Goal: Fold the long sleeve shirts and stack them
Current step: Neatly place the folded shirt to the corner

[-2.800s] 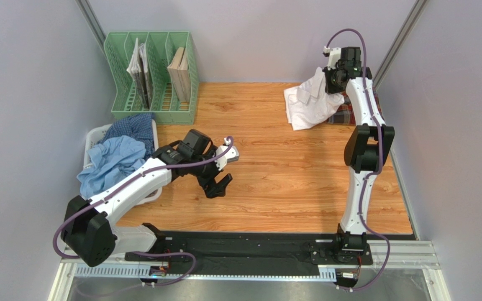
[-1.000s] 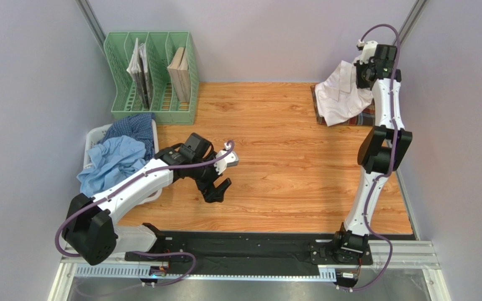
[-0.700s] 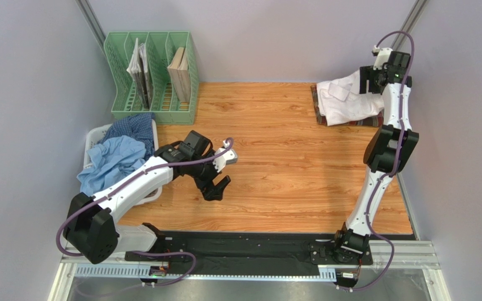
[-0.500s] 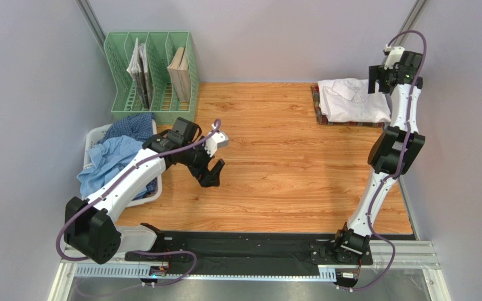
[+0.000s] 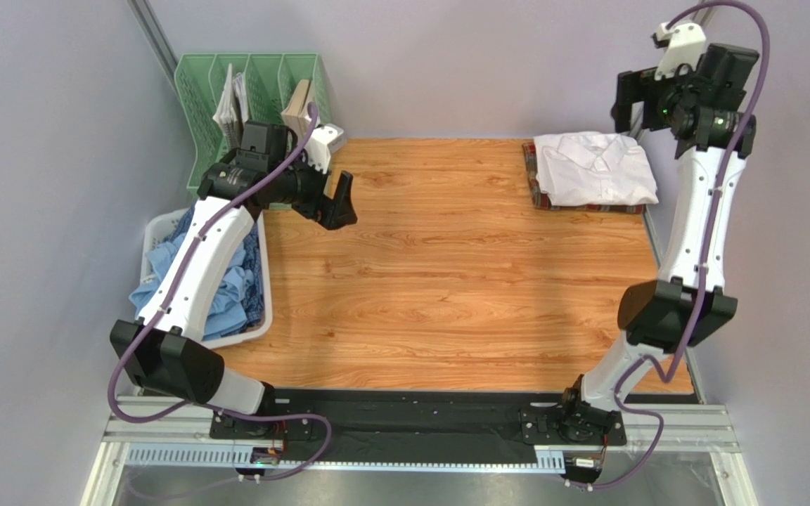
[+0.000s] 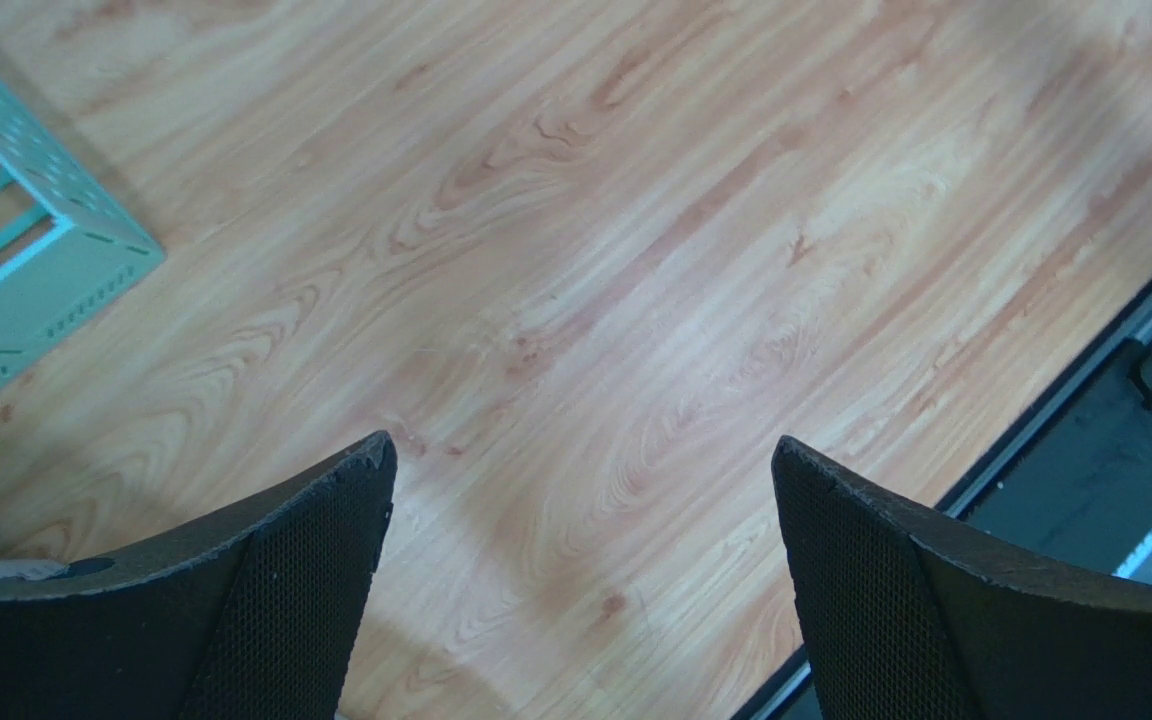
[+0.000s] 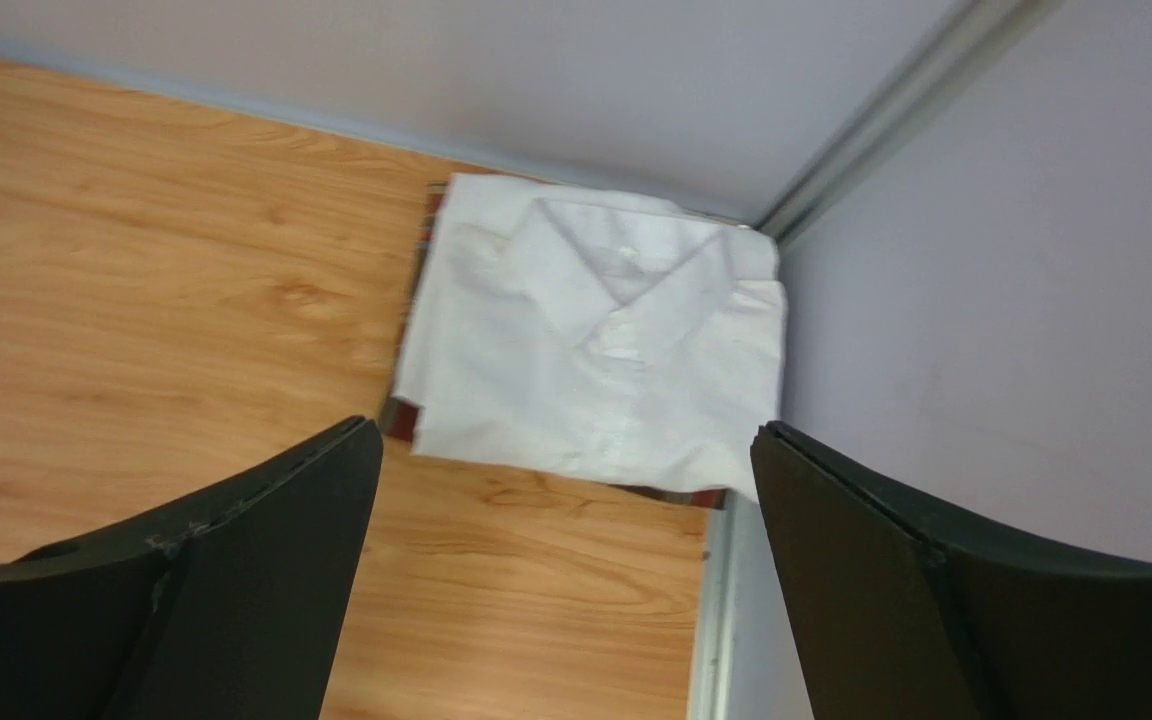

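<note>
A folded white long sleeve shirt (image 5: 594, 169) (image 7: 597, 345) lies at the back right corner on top of a plaid shirt, whose edge (image 5: 532, 177) (image 7: 684, 492) shows beneath it. My right gripper (image 5: 631, 105) (image 7: 567, 450) hangs high above the white shirt, open and holding nothing. Light blue shirts (image 5: 224, 287) lie crumpled in the white basket (image 5: 157, 228) at the left. My left gripper (image 5: 335, 200) (image 6: 582, 495) hovers open over bare wood near the green rack, with nothing between its fingers.
A green file rack (image 5: 256, 79) (image 6: 11, 285) with books stands at the back left. Grey walls close in the left, back and right sides. A metal post (image 7: 898, 105) runs up the back right corner. The black base rail (image 5: 420, 416) lines the near edge.
My right gripper opened, let go of the white shirt onto the plaid one and rose. My left arm swung from the table's middle up toward the green rack.
</note>
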You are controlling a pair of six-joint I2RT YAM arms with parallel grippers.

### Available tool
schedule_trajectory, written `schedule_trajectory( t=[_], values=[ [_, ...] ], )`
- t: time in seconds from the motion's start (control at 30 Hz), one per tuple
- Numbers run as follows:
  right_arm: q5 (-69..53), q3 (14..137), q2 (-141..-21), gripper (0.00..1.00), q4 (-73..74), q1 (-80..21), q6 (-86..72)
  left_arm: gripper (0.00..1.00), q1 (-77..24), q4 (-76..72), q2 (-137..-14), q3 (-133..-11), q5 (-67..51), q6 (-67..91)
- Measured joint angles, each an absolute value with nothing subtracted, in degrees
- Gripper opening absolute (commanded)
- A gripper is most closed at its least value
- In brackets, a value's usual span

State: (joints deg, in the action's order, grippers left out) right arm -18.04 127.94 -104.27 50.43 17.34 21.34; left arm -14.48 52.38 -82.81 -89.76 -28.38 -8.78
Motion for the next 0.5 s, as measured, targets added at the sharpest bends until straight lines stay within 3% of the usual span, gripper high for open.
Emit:
schedule_trajectory(
  t=[0.2,0.5],
  values=[
    [-21.9,102.6,-87.4,1.0,50.7,6.1,15.5,0.99,-14.5,52.6,-83.4,-89.4,-24.6,-7.7],
    [-21.6,64.2,-73.9,1.0,47.4,-6.9,8.9,0.99,-15.4,51.5,-83.3,-72.6,-20.1,-7.6]
  ],
)
